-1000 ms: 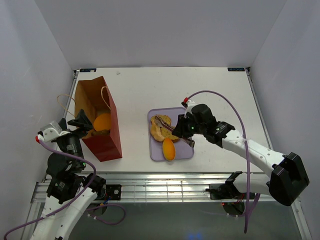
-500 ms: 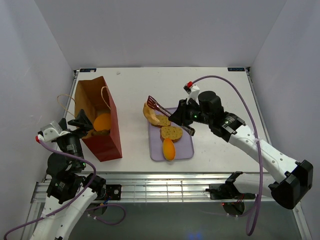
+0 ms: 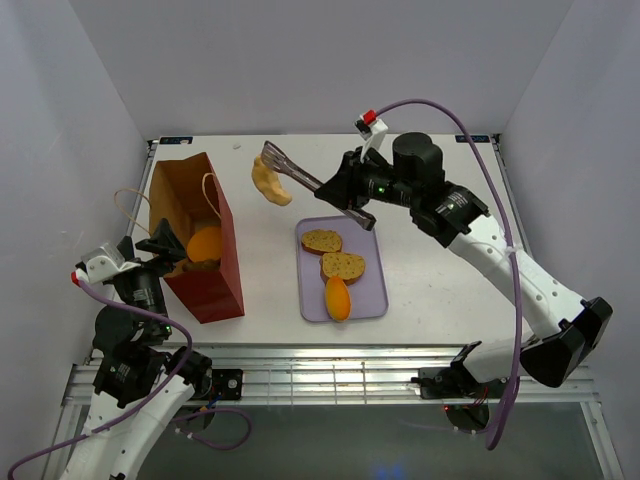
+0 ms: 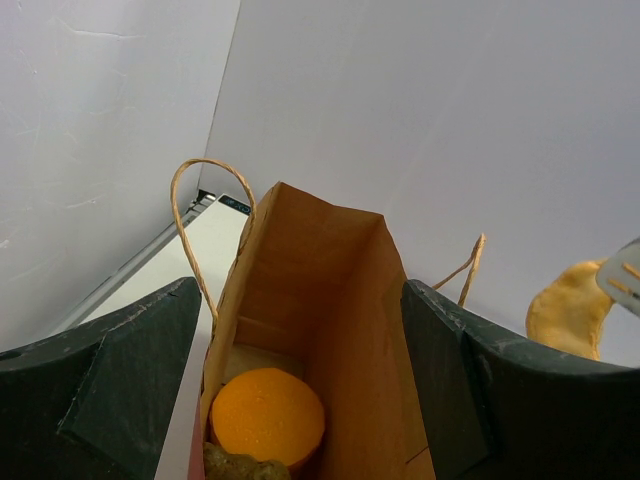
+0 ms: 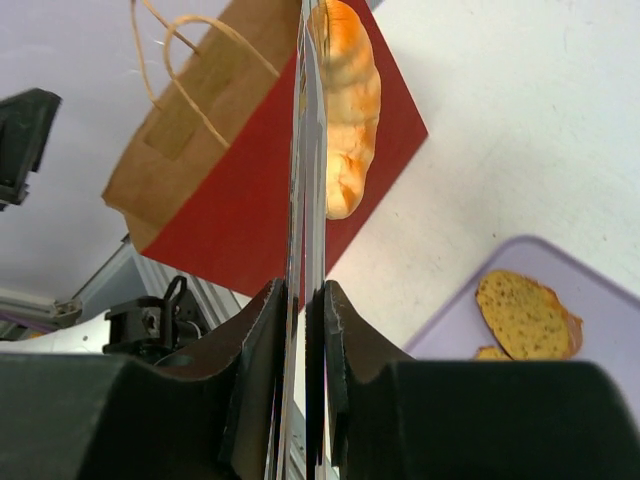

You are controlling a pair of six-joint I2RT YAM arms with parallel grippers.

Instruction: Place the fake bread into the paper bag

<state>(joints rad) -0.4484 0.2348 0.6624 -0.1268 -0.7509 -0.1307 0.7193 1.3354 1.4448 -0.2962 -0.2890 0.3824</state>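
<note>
Table (image 3: pixel 440 190): white, walled in on three sides.

Paper bag (image 3: pixel 205 270): reddish-brown, stands upright at the left with its mouth open and cord handles loose. My left gripper (image 3: pixel 163 250) sits at its near rim with the jaws spread wide, gripping nothing; in the left wrist view the bag's mouth lies between the two fingers.

Tray (image 3: pixel 375 290): lavender, flat on the table, mid-right of the bag and apart from it.

My right gripper (image 5: pixel 305 300): clamped tight on the handle of the metal tongs (image 3: pixel 300 175), raised above the far end of the tray.

Fake bread, by size:
- Pale crescent roll (image 3: pixel 268 182), pinched in the tong tips, in the air between bag and tray, not over the bag's mouth.
- Orange bun (image 4: pixel 267 415), down inside the bag.
- Two brown-crusted slices (image 3: pixel 321 241) (image 3: pixel 343 266), on the tray.
- Small orange piece (image 3: pixel 338 297), at the tray's near end.
</note>
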